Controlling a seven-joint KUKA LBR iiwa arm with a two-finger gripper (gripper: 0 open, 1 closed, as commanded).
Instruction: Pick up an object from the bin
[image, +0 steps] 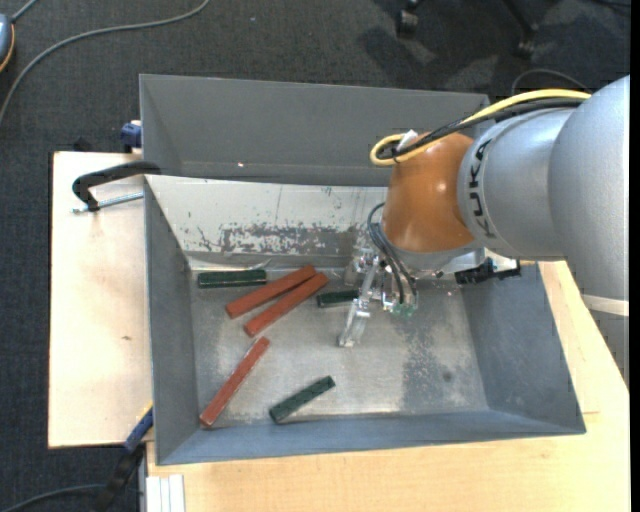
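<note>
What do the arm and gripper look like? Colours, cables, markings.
The arm is a thick, rounded silver-grey link with dark KUKA lettering near the wrist. An orange cover caps the wrist, and a yellow cable loops over it. The gripper is small, bare metal, with a green part beside it.

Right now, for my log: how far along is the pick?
Done: the end effector is low in the bin, beside a short dark green bar. In hand: nothing visibly lifted. Left: grasping and raising a bar.
</note>
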